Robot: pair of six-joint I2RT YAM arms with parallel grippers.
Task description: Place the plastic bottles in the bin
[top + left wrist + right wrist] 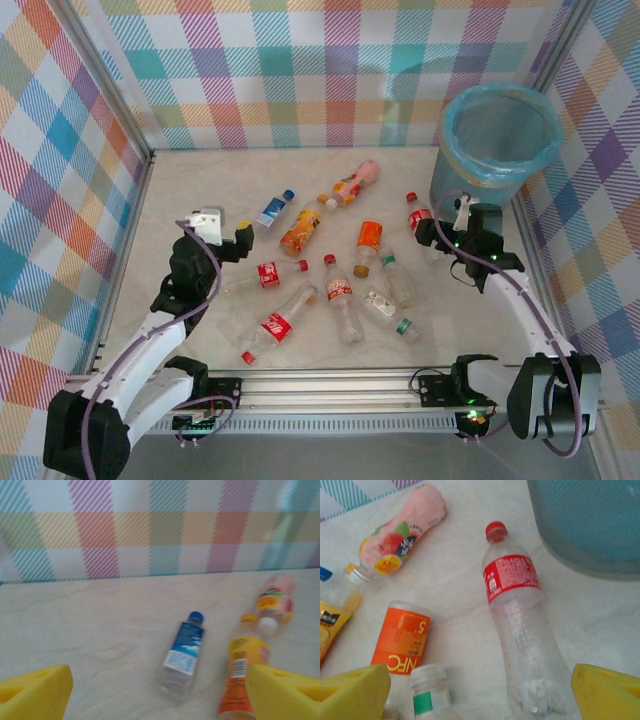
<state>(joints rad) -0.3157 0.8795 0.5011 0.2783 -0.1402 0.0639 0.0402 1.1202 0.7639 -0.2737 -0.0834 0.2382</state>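
Yellow pads (pixel 355 690) of your right gripper (pixel 480 692) are standing spread wide, pinching nothing, and a clear red-labelled bottle (pixel 517 625) is lying lengthwise between them, cap pointing away. You are lining up the pick. Judging by the frame, you are best coming down over the bottle's lower body, keeping the left pad off the green-labelled bottle (pixel 432 695) and the orange NFC bottle (pixel 402 640) lying just beside it. The bin (pixel 590 525) is waiting ahead and to the right of this gripper, near enough that the lift is likely needing height to clear its rim. Your left gripper (pixel 159 692) is likewise hanging spread and empty. A blue-labelled bottle (pixel 182 655) is lying just ahead between its pads, with an orange-labelled juice bottle (pixel 242 675) crowding the right pad. Bare tabletop (pixel 75 630) is opening ahead and left of it, and the checked wall (pixel 150 530) is closing the far edge.
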